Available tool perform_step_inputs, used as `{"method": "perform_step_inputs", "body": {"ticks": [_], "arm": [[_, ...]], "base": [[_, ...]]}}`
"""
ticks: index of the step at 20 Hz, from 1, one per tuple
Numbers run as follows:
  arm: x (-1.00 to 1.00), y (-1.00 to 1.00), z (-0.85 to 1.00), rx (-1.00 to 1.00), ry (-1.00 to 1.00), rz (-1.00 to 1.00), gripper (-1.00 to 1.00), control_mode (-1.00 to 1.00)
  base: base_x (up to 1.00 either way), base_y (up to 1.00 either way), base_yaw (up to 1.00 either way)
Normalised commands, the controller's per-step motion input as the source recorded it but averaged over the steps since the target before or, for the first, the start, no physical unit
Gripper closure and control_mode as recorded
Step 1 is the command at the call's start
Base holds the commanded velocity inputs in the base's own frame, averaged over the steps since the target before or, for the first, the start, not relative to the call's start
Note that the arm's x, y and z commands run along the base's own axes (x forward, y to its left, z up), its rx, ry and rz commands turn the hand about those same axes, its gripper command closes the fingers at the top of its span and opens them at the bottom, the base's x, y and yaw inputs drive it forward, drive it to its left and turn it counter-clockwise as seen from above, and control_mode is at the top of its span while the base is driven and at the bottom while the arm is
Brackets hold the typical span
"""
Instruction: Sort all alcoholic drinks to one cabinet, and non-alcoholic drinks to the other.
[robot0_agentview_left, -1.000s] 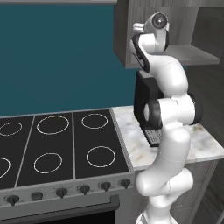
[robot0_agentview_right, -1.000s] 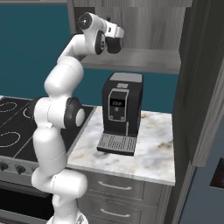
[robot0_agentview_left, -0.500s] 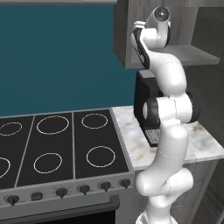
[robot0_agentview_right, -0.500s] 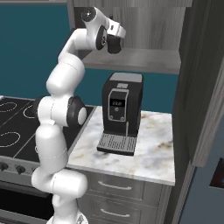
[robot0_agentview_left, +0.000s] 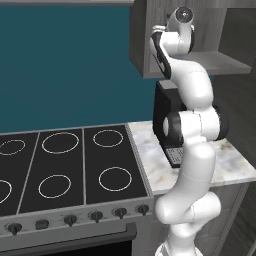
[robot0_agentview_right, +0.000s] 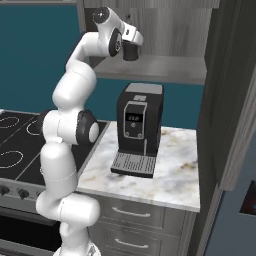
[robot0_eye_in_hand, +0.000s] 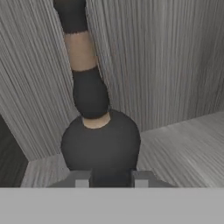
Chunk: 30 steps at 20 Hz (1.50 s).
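my gripper (robot0_eye_in_hand: 107, 177) is clamped on the round belly of the squat black bottle (robot0_eye_in_hand: 99, 142); its long neck with a tan band rises away from my fingers (robot0_eye_in_hand: 81, 178). behind the bottle, past my fingertips, stands the grey wood-grain back wall of the open cabinet (robot0_agentview_right: 165, 30), and the cabinet's floor runs off to one side. my hand is raised to the cabinet opening. well below my fingers a black coffee machine (robot0_agentview_right: 137, 129) stands on the marble counter (robot0_agentview_right: 175, 172), with the black stove (robot0_agentview_left: 65, 165) beside it and a teal wall (robot0_agentview_left: 65, 65) behind.
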Motion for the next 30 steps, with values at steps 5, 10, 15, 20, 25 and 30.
{"method": "perform_step_inputs", "body": {"ticks": [5,10,15,20,25,30], "arm": [[0.0,0.0,0.0,0.01,0.0,0.0,-1.0,-1.0],[-0.25,0.0,0.0,0.04,0.0,0.0,-1.0,-1.0],[-0.82,0.0,0.0,0.07,-0.02,0.01,-1.0,-1.0],[-1.0,0.0,-0.04,0.04,0.0,0.03,-1.0,-1.0],[-1.0,0.0,-0.33,0.01,0.0,0.06,-1.0,-1.0],[-1.0,0.04,-0.44,0.0,0.0,0.08,-1.0,-1.0]], "base": [[0.0,0.0,0.0],[0.0,0.0,0.0],[0.0,0.0,0.0],[0.0,0.0,0.0],[0.0,0.0,0.0],[0.0,0.0,0.0]]}}
